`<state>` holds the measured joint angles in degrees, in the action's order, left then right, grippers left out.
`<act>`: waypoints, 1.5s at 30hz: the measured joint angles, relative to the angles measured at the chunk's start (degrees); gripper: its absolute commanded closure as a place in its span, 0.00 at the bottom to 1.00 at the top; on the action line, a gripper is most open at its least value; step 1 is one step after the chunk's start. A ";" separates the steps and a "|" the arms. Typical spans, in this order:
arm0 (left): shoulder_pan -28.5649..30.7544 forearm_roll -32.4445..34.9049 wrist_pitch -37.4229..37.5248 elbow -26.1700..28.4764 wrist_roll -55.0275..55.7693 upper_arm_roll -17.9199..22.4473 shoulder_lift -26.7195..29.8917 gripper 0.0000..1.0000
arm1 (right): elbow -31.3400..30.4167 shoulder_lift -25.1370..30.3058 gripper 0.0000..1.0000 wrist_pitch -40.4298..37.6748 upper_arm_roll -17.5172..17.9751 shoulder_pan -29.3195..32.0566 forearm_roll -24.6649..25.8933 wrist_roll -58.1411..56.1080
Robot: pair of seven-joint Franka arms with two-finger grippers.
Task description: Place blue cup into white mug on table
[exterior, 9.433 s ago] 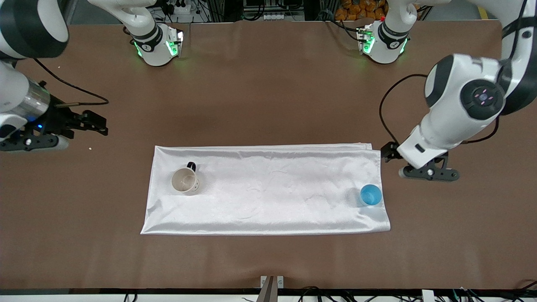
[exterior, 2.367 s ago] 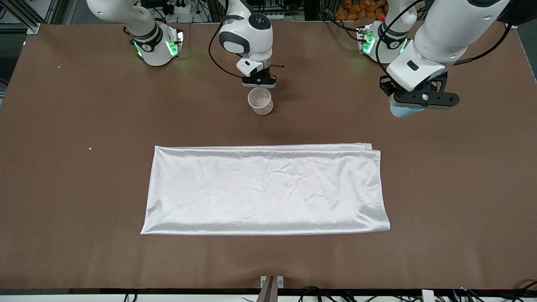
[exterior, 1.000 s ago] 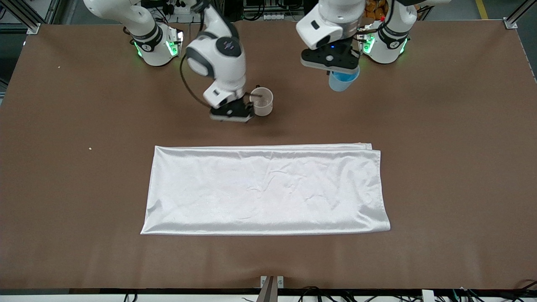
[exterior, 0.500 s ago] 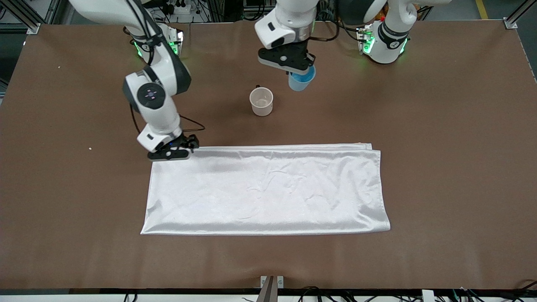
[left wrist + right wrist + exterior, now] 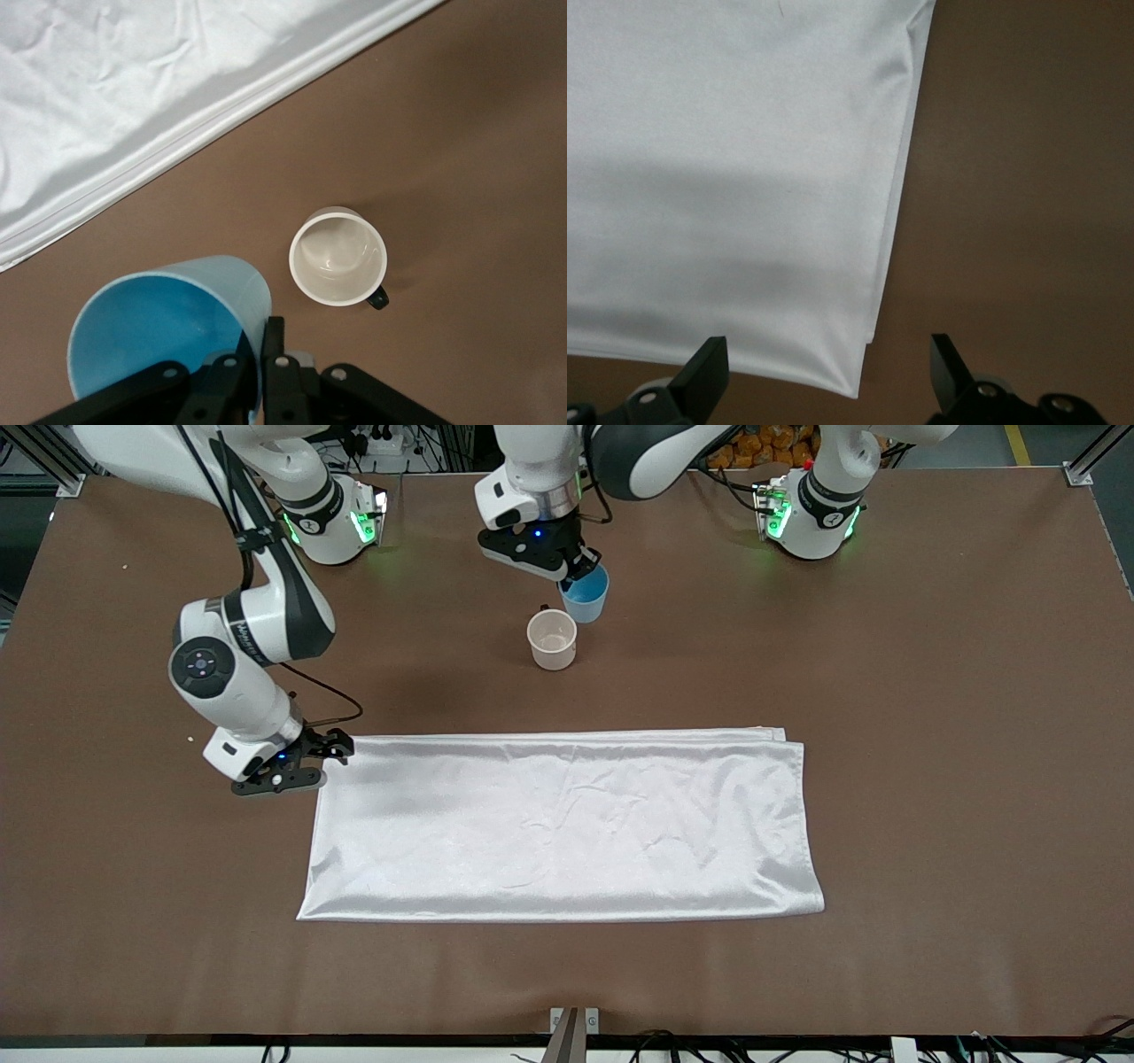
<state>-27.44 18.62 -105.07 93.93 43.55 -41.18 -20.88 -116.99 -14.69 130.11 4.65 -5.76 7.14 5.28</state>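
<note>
Blue cup (image 5: 586, 593) hangs pinched at its rim in the left pincer (image 5: 571, 574) beside the white mug (image 5: 552, 638); right pincer (image 5: 306, 766) gapes wide over the cloth (image 5: 567, 824) corner.

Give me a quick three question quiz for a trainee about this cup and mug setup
1. True or false: the blue cup is already inside the white mug.
2. Which gripper holds the cup: A) left gripper B) right gripper?
3. Fill in: the open right gripper hangs over a corner of the white ____.

Key: 1 false, it is held in the air beside the mug; 2 A; 3 cloth.
</note>
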 measured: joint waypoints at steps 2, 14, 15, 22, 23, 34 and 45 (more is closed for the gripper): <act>-1.02 1.16 -0.63 0.00 0.87 0.02 -1.27 1.00 | 2.44 0.08 0.00 -3.77 0.00 0.10 -0.08 -0.18; -4.55 7.02 -5.95 0.07 4.79 0.04 -8.72 1.00 | 14.79 0.39 0.00 -17.40 0.30 0.09 -0.31 -0.39; -4.60 7.42 -6.24 0.07 4.79 0.04 -9.15 1.00 | 15.54 0.39 0.00 -18.05 0.30 0.09 -0.31 -0.41; -4.86 9.18 -8.09 0.07 4.80 0.05 -11.26 1.00 | 22.31 0.53 0.00 -23.48 0.55 0.08 -0.32 -0.49; -4.88 9.27 -8.36 0.07 4.80 0.05 -11.48 1.00 | 23.54 0.57 0.00 -24.40 0.63 0.08 -0.32 -0.50; -5.51 9.46 -9.39 0.28 5.20 0.05 -13.31 1.00 | 32.92 0.87 0.00 -29.25 0.65 0.12 -0.33 -2.18; -6.47 11.86 -11.82 1.81 7.68 0.06 -14.41 1.00 | 35.46 0.87 0.00 -34.24 0.63 0.12 -0.35 -2.49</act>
<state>-33.91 30.48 -116.89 95.74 51.23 -41.12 -35.29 -81.52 -13.82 95.88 5.28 -5.63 6.79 2.79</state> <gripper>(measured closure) 0.952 0.000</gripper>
